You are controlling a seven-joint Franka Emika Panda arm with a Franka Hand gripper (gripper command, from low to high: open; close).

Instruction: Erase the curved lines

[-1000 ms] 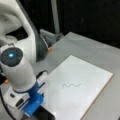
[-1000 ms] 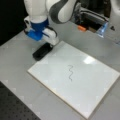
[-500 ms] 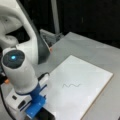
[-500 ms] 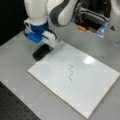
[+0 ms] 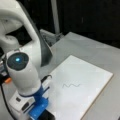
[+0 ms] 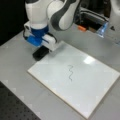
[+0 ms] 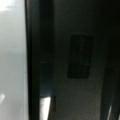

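Note:
The curve lines [image 5: 71, 85] are a small dark wavy squiggle near the middle of the white board [image 5: 87, 67], and they show in both front views [image 6: 70, 73]. A black eraser block [image 6: 40, 53] lies at the board's [image 6: 97, 85] left edge. My gripper [image 6: 42, 47] is directly over the eraser, its white and blue hand hiding the fingers. In a front view the gripper [image 5: 41, 108] is at the bottom left, well away from the squiggle. The wrist view is filled by the dark eraser [image 7: 80, 56], seen very close.
The board lies on a grey table [image 6: 15, 65]. An orange piece [image 6: 81, 28] and a blue-edged device [image 6: 102, 28] stand behind the board. A black perforated mat [image 6: 12, 107] lies at the bottom left. A post [image 5: 55, 15] rises at the back.
The hand has sunk slightly toward the eraser. The squiggle and the board look the same.

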